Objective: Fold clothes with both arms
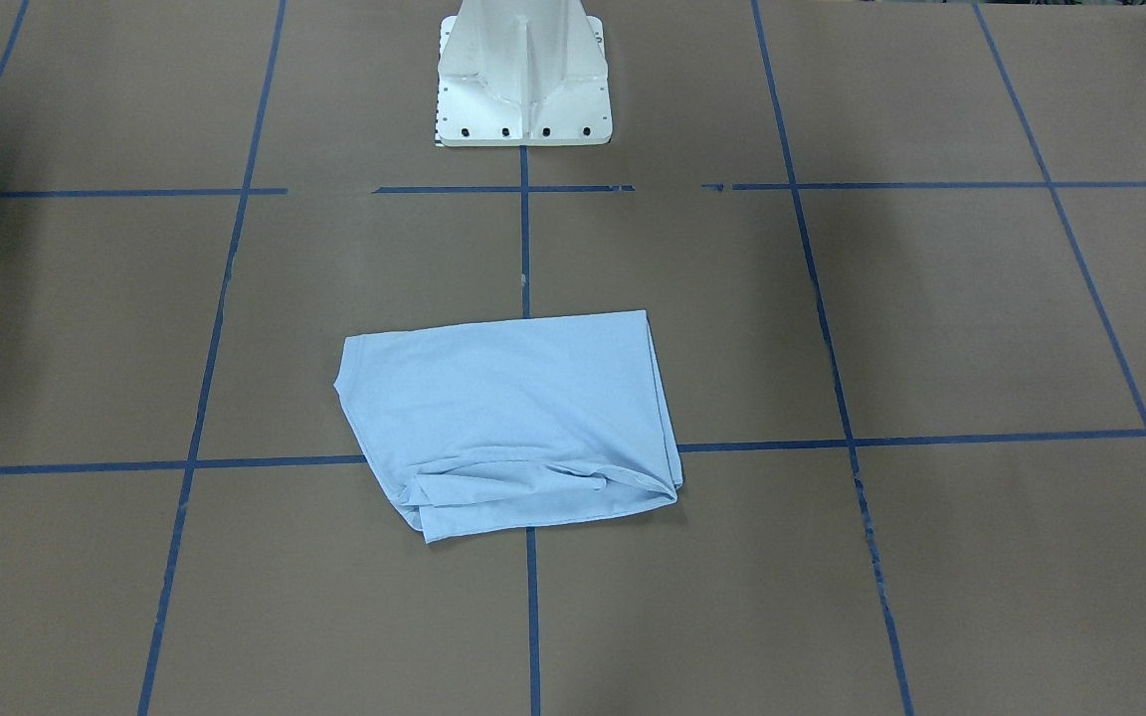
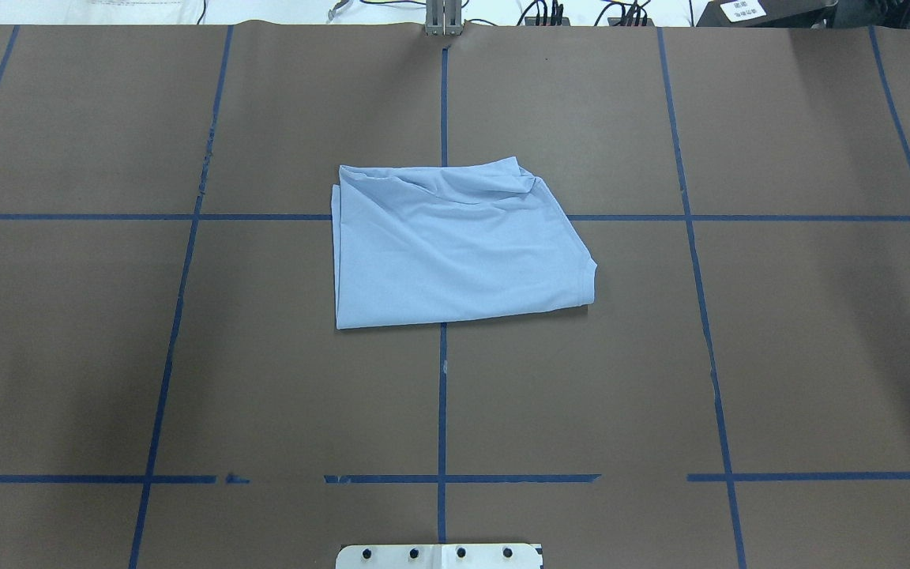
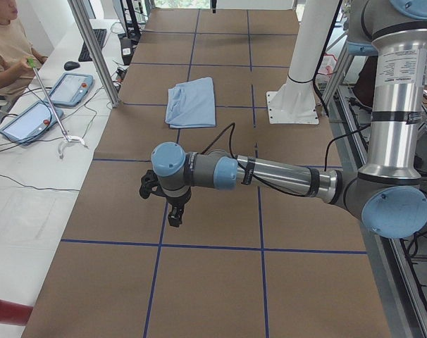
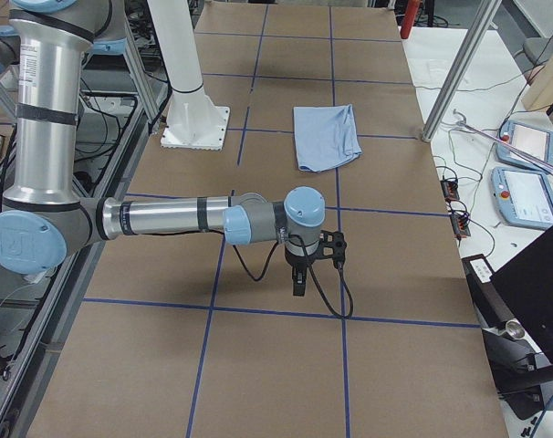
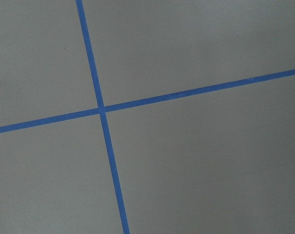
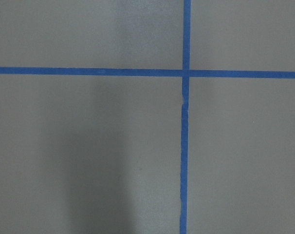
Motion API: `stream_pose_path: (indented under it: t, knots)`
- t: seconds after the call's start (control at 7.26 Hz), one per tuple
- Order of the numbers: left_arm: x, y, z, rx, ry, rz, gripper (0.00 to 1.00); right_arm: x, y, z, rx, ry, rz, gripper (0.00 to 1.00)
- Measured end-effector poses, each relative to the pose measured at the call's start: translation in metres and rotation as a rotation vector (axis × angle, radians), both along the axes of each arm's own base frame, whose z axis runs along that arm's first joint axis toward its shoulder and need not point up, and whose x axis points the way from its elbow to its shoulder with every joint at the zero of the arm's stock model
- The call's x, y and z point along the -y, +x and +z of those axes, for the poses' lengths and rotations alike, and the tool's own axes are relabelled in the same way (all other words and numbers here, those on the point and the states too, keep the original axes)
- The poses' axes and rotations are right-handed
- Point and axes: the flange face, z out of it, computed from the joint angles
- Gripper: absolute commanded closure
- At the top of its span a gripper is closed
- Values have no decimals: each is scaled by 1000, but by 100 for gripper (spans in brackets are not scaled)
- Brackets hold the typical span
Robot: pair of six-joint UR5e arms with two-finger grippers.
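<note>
The clothes are one light blue T-shirt (image 1: 508,418) (image 2: 455,249), folded into a rough rectangle at the table's middle, with a rumpled fold along its far edge. No print, collar or label shows. It also appears small in both side views (image 3: 192,101) (image 4: 325,135). Both arms are held out over the table's ends, far from the shirt. My left gripper (image 3: 172,211) points down over bare table, and so does my right gripper (image 4: 299,278). I cannot tell whether either is open or shut. Both wrist views show only brown table and blue tape.
The brown table (image 2: 779,356) carries a grid of blue tape lines. The white pedestal base (image 1: 523,89) (image 3: 298,98) stands at the robot's side. A seated person (image 3: 9,49), tablets (image 3: 71,88) and a metal post (image 3: 94,53) line the operators' side.
</note>
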Motion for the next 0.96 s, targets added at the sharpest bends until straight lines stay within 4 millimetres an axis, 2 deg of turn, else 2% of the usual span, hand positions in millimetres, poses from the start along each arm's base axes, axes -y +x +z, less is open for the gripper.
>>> stream_pose_path:
  t: [0.14,0.55,0.96]
  knots:
    - [2,-2,7,29,1,-5,0,0,1,1,-1,-1,2,0]
    - [21,-9,0,141,42,-23,0,-4,14,5,2,-13,32,0]
    - [23,-10,-1,146,49,-22,0,-4,16,6,3,-16,37,0]
